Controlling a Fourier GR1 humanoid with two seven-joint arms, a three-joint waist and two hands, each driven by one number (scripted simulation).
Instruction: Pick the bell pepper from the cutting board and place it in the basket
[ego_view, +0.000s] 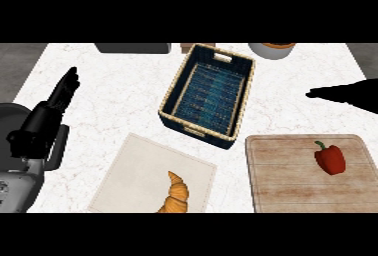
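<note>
Your bell pepper (330, 159) lies on the cutting board (288, 175), stem pointing away from you. It sits just nearer you than your right hand (353, 95), whose fingers are stretched out, holding nothing. Your left hand (65, 90) rests open, well apart, to the left of the basket (198, 131).

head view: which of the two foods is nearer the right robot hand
The red bell pepper on the wooden cutting board; the croissant lies on the pale mat, farther from the right robot hand.
</note>
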